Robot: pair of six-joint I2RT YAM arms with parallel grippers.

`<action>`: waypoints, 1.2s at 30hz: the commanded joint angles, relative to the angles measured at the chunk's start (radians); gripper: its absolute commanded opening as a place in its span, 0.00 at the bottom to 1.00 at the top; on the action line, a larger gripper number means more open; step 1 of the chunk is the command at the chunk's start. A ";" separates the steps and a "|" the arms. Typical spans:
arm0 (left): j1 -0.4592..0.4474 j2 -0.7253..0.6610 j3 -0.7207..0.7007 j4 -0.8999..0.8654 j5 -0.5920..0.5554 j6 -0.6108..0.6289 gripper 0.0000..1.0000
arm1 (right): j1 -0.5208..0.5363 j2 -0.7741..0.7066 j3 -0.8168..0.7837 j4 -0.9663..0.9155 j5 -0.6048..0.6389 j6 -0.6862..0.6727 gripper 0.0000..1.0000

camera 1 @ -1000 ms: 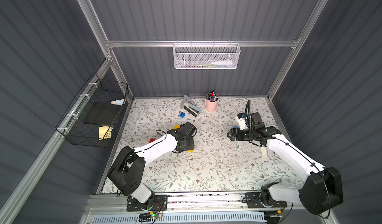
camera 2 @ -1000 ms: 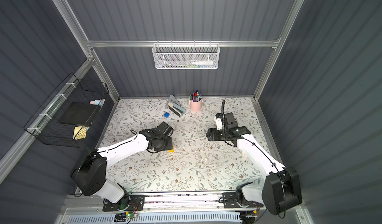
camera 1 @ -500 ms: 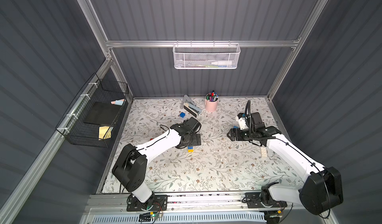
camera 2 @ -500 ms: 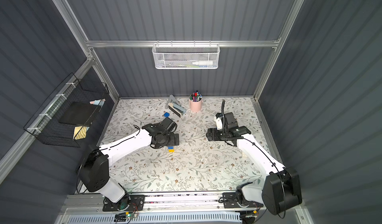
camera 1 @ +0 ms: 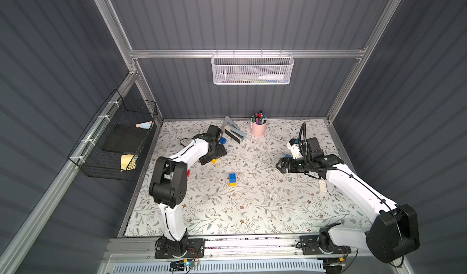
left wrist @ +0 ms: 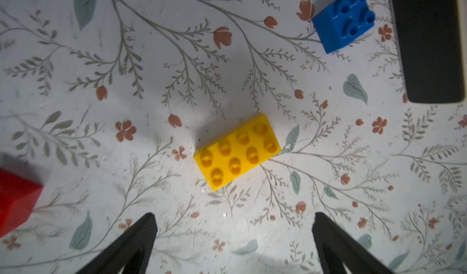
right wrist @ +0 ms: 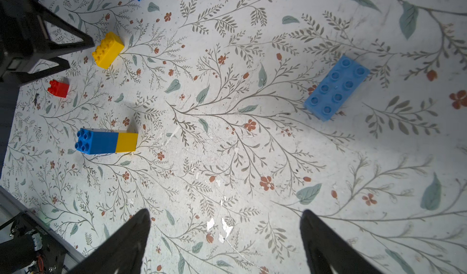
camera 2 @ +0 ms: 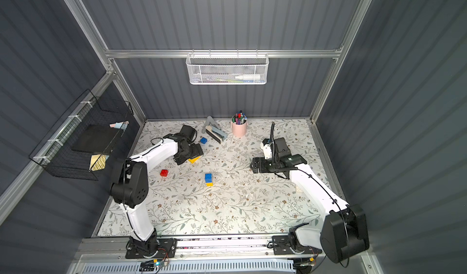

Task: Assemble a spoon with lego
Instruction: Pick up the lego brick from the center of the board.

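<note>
the spoon (right wrist: 106, 141) is only a short stub: a glossy dark blue four-stud block joined on top of a plain yellow block. it stands upright near the middle of the matte, floral-printed worktop (camera 1: 252, 204), well apart from both arms.

the loose lego is smooth, hard plastic, boxy with round studs. a yellow rectangular eight-stud brick (left wrist: 237, 151) lies flat, studs up, just ahead of the left gripper (left wrist: 233, 217). that gripper's black tapered fingers are spread wide with nothing between them. a dark blue square four-stud brick (left wrist: 342, 20) sits farther out, tilted to the yellow brick's line. a small red brick (right wrist: 58, 88) lies to the yellow brick's other side, apart from it.

a light blue rectangular eight-stud brick (right wrist: 337, 87) rests studs up ahead of the right gripper (right wrist: 225, 212), which is also spread and empty. a white studded brick (camera 1: 322, 185) lies beside the right arm, partly hidden by it.
</note>
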 commanded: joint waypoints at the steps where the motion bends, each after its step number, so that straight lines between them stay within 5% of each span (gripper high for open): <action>1: 0.007 0.043 0.081 -0.024 0.015 -0.005 0.99 | 0.004 0.003 0.023 -0.013 -0.025 -0.024 0.92; 23: 0.061 0.180 0.112 -0.013 0.069 -0.020 0.99 | 0.010 0.034 0.008 0.000 -0.021 -0.031 0.91; 36: 0.061 0.182 0.104 -0.018 0.116 0.028 0.84 | 0.015 0.043 0.012 -0.008 0.003 -0.037 0.87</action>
